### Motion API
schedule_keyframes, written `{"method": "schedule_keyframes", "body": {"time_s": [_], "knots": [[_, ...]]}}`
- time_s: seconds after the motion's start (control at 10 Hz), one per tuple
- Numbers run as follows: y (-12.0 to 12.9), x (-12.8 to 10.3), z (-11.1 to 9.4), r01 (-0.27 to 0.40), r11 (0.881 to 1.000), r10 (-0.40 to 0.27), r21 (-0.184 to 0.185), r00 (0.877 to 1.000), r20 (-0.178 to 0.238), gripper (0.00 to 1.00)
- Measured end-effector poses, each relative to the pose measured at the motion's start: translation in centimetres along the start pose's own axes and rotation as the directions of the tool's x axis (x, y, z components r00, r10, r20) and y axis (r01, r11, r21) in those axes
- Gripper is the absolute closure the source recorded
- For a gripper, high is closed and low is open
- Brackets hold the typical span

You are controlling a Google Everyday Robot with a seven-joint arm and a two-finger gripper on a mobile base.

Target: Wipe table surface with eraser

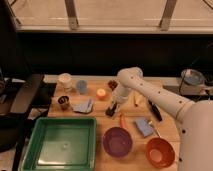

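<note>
Eraser: the small black eraser (110, 113) looks to be held above the wood near the middle of the table top (134, 113), in the tip of the gripper.
Gripper: the gripper (114, 107) hangs at the end of the white arm (150, 92) and points down at the table top.
Grip: cannot tell if it is open or closed, because the dark gripper and the black block blend into one shape.
Done so far: the eraser looks like it is already in the gripper, but it is above the wood, so no wiping is going on right now.
Left to do: probably most of the wiping, since no clean or dirty patches show.
Close to the gripper: an orange cup (101, 93) sits just past it toward the window. A blue-grey cloth (83, 106) lies to one side. A purple bowl (117, 141) is nearer the camera.
Further out: a blue sponge pad (144, 126), a black-handled tool (154, 110), an orange bowl (160, 152) and a green tray (60, 125).
Surface: light brown wood planks, crowded, with little room to slide.
Room: a dark wall with a window and metal bars (72, 15) behind the table.
</note>
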State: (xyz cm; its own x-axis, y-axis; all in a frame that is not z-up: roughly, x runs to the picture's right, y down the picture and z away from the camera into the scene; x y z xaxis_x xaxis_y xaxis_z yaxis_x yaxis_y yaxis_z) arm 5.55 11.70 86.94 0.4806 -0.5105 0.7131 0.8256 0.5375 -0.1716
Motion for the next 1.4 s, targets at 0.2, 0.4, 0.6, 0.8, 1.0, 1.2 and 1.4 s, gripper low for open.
{"method": "schedule_keyframes", "body": {"time_s": [0.2,0.4,0.6,0.8,1.0,1.2,1.4], "knots": [[-1.3,-1.0,0.5,0.019,0.999,-0.019,0.03,1.0,0.019,1.0],[-1.5,-3.3,1.4,0.033,0.998,-0.036,0.046,0.998,0.056,1.0],[0.1,-5.5,2.1,0.028,0.999,-0.031,0.036,0.996,0.089,1.0],[2.0,-6.8,2.3,0.011,1.0,-0.012,0.015,0.994,0.107,1.0],[4.4,-5.7,1.1,-0.028,1.0,0.028,-0.005,0.996,0.086,1.0],[4.8,-3.4,-0.1,-0.049,0.999,0.05,-0.011,0.998,0.05,1.0],[3.3,-1.2,-0.6,-0.039,0.999,0.04,-0.009,0.999,0.026,1.0]]}}
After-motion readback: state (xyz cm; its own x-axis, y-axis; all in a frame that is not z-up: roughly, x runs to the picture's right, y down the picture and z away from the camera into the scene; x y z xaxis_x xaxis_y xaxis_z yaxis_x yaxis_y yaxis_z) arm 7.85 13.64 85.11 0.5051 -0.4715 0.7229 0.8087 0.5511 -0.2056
